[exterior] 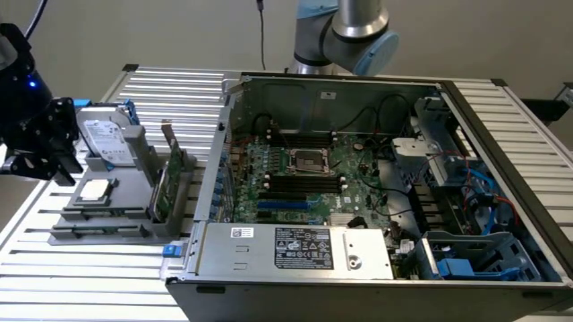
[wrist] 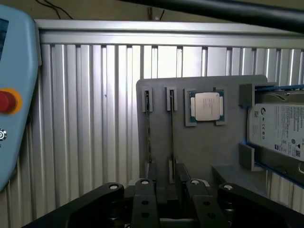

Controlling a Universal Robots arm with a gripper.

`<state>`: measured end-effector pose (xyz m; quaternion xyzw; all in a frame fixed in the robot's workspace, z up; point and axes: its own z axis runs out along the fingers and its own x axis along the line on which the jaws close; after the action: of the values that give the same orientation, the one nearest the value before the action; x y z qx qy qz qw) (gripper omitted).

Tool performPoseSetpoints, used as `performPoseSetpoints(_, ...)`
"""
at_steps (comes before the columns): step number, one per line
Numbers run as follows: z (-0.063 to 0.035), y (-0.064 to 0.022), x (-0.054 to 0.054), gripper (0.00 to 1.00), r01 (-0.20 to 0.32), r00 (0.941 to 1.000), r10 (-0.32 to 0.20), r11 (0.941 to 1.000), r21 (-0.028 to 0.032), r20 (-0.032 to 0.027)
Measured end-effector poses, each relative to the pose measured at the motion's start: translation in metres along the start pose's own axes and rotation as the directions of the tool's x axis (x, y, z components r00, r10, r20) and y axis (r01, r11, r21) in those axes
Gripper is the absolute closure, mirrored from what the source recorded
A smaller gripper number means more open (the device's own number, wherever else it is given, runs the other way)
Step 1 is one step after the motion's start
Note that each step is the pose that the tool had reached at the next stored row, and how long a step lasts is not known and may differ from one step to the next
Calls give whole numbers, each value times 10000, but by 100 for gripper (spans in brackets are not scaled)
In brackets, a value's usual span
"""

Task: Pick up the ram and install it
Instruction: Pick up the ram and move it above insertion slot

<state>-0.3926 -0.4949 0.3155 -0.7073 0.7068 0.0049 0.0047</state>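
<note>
Closest to us in the wrist view is the black gripper (wrist: 170, 190). Its two fingers (wrist: 145, 194) stand apart, and we see nothing clamped between them. Just beyond the fingertips lies the grey holder tray (wrist: 209, 152) on a ribbed aluminium table (wrist: 85, 118). The ram (wrist: 171, 137) sits edge-up in one narrow slot of the tray, in line with the gap between the fingers. A second stick (wrist: 148, 137) stands in the slot beside it. Next along the tray is the square silver processor (wrist: 206, 105), then a hard drive (wrist: 280, 130) in its blue-edged cradle. A pale blue teach pendant (wrist: 14, 95) with a red button lies off to the side.

In the exterior view the gripper (exterior: 40, 154) hangs at the left edge, beside the tray (exterior: 107, 235). A green expansion card (exterior: 170, 178) stands upright on the tray's side nearest the open computer case (exterior: 296, 100). The motherboard (exterior: 313, 181) lies bare inside the case, well apart from the gripper.
</note>
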Motion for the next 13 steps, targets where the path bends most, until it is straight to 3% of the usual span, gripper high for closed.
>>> performPoseSetpoints(13, 236, 4, 84, 69, 247, 9997, -247, 9997, -4, -1)
